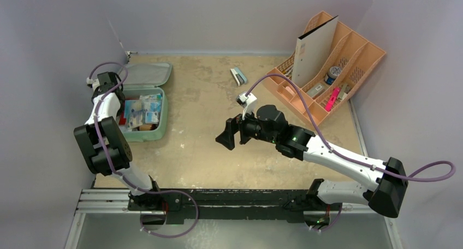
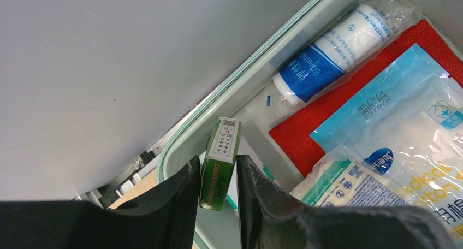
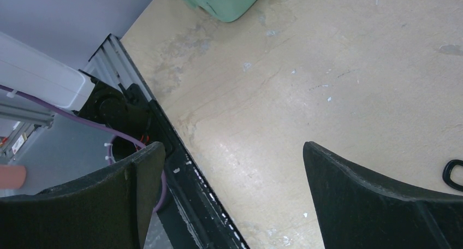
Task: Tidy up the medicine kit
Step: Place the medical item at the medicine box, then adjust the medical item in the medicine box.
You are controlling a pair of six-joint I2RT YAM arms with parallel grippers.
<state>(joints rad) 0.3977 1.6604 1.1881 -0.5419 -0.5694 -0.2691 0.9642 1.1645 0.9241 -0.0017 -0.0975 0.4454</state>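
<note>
Right end effector (image 3: 228,150) agape above scuffed beige tabletop (image 3: 338,58); grey walls (image 1: 218,14)

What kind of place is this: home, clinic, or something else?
Most likely a robot test booth, not a clinic: plain walls close in a worn table, two arms are bolted to a rail at its edge, and the medicine kit and desk organizer look like staged props.

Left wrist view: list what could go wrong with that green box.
1. The left gripper pinches the green box by its lower part only; it may pivot or slip.
2. It hangs near the medicine kit's wall and might catch there.
3. The bandage roll and packets crowd the kit; it may not lie flat.
</note>
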